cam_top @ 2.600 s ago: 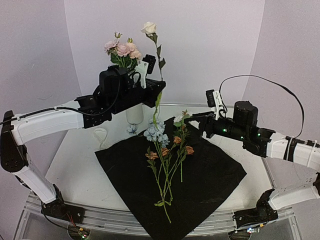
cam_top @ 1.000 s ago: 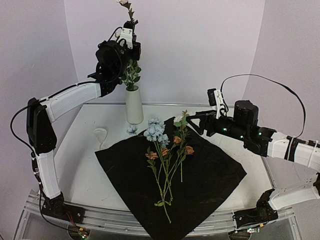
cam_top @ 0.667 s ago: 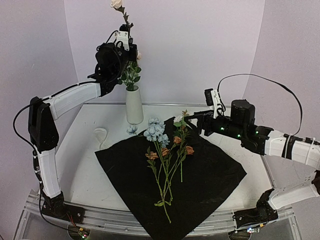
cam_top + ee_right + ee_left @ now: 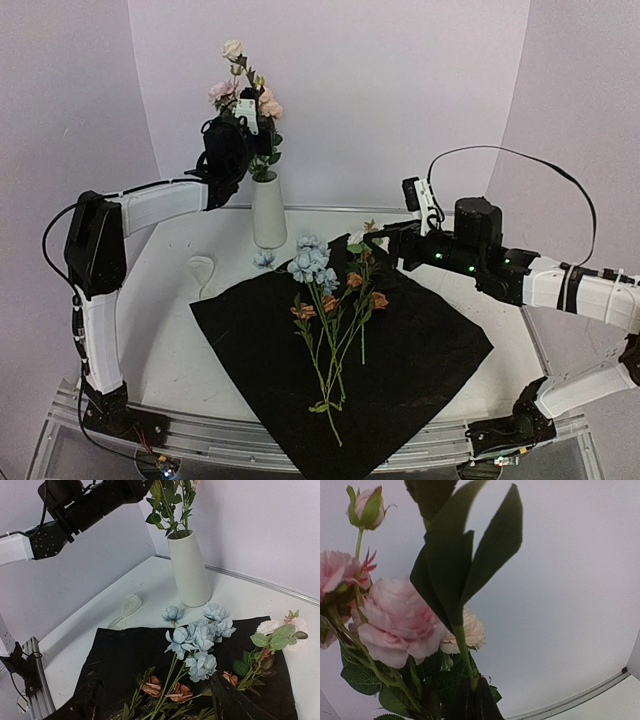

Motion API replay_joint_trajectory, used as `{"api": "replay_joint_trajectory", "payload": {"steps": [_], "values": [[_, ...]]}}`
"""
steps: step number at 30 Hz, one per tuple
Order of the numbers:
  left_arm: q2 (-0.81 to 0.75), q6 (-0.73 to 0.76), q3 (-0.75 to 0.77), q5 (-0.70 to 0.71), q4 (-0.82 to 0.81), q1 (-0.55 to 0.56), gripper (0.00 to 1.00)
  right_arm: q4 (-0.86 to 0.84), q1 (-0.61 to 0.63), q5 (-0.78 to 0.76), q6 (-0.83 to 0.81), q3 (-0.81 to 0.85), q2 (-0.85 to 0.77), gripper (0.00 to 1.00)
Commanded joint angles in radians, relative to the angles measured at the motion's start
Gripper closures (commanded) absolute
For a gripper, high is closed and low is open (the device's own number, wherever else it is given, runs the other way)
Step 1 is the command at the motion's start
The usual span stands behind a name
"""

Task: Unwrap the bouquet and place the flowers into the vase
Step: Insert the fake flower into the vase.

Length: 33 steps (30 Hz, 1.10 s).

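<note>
Black wrapping sheet (image 4: 420, 350) lies flat on the worktop (image 4: 160, 330), so unwrapping looks done. Pink blooms (image 4: 222, 92) sit in the vase (image 4: 268, 215) at the back, left tool (image 4: 247, 128) clamped on the stem of a white rose (image 4: 232, 48) above its mouth. Blue flowers (image 4: 310, 262) and rust flowers (image 4: 352, 282) wait on the sheet, right tool (image 4: 380, 238) gaping beside them. Left wrist view shows that clamp up close; the top view shows the rose's head, which that one misses.

**Flowers: part in vase, part loose**

White vase (image 4: 268, 212) stands upright, holding pink flowers (image 4: 243, 95); a pale rose (image 4: 232, 48) rises above them. Blue, rust and white stems (image 4: 330, 303) lie loose on the opened black sheet (image 4: 430, 350), blooms toward the vase.
</note>
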<state>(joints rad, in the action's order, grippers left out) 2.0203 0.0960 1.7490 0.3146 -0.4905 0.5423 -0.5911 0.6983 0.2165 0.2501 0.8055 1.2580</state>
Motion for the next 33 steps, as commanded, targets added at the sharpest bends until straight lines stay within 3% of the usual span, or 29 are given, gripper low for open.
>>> {"api": "replay_joint_trajectory", "payload": {"steps": [1,12,26,33], "values": [[0.012,-0.062,-0.022,-0.016,-0.041,-0.003,1.0,-0.027,0.003,-0.002,-0.012,0.05,0.003,0.27],[-0.02,-0.119,-0.045,-0.048,-0.04,-0.004,1.0,-0.027,0.003,-0.002,-0.013,0.045,-0.002,0.27],[0.109,-0.12,0.067,-0.067,-0.037,-0.008,1.0,-0.027,0.003,-0.008,-0.008,0.029,-0.022,0.27],[0.09,-0.119,-0.01,-0.026,-0.039,-0.01,1.0,-0.027,0.003,-0.018,-0.006,0.012,-0.037,0.26]]}}
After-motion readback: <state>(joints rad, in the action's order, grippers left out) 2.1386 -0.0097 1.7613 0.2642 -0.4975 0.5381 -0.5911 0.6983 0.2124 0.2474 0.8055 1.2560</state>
